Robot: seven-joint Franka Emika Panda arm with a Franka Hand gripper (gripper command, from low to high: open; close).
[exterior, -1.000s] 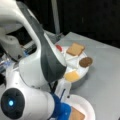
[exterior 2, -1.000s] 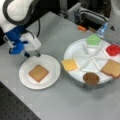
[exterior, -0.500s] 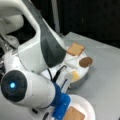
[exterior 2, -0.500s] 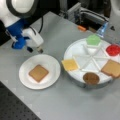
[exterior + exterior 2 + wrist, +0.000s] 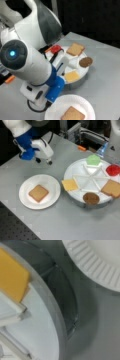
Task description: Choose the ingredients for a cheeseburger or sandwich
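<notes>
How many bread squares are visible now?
2: one bread square lies on the paper plate; the other bread square sits in a compartment of the divided tray. None appears hidden.

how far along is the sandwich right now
Done: one bread square lies on the paper plate. In hand: nothing visible; the hand hangs over the table between the plate and the tray in a front view. Left in the divided tray: cheese, patty, second bread square, tomato, lettuce.

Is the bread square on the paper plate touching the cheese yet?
Apart. In a front view the bread square lies alone on the paper plate; the cheese sits in the divided tray, table between.
</notes>
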